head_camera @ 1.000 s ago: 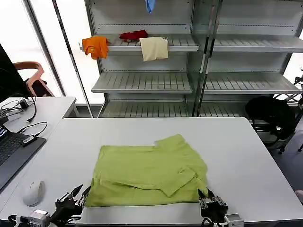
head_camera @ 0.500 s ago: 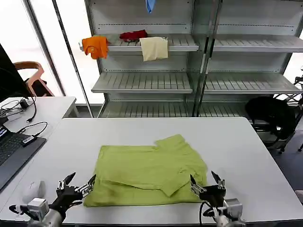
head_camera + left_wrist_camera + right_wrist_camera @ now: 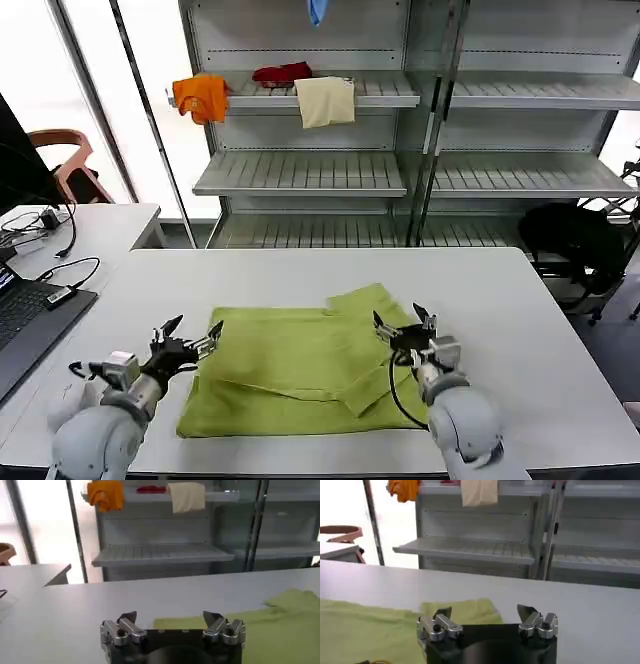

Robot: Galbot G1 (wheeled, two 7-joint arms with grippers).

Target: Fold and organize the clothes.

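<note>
Partly folded T-shirt [image 3: 310, 365] flat on tabletop [image 3: 520, 330]; left claw [image 3: 188, 340] at its 9 o'clock, right claw [image 3: 404, 327] at 3, both apart, empty, likely poised for edge grabs.

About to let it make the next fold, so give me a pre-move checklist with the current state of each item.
1. Left gripper open, empty: ok.
2. Right gripper open, empty: ok.
3. T-shirt fully on the table: ok.
4. T-shirt lying flat: ok, a sleeve fold lies flat across the front right part.
5. Left gripper at the shirt's left edge, right gripper above its right part: ok.
6. Height of the fingertips above the cloth: cannot tell.
</note>
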